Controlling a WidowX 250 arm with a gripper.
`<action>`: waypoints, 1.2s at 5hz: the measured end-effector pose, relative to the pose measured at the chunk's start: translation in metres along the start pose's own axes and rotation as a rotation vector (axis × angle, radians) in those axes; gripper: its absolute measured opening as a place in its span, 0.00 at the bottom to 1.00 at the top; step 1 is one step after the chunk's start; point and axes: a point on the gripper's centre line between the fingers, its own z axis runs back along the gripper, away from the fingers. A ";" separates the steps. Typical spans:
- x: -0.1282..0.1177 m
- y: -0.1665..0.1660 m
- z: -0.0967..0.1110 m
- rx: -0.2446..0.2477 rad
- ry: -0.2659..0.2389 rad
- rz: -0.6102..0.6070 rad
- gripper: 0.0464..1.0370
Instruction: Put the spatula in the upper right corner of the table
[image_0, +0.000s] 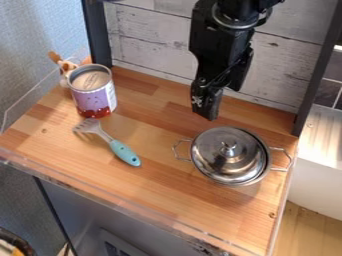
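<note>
The gripper (208, 111), open or closed one cannot tell, hangs near the lidded pot (226, 162), the turquoise-handled spatula (121, 149) lying beside the can (97, 97).

A fixed camera looks down at a slant on the wooden table (160, 192) from nearby.

Your spatula (108, 142): teal handle, pale slotted head, lying flat and slanted on the bench's (160, 190) left side.

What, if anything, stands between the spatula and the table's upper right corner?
The lidded metal pot stands partly in the way: it is right of the spatula, its far side across the straight path to that corner.
</note>
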 end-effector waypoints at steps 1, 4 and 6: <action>-0.001 0.003 -0.007 0.028 -0.005 -0.005 0.96; 0.064 0.024 -0.004 0.084 -0.101 0.116 0.96; 0.107 0.054 -0.031 0.162 -0.150 0.075 0.96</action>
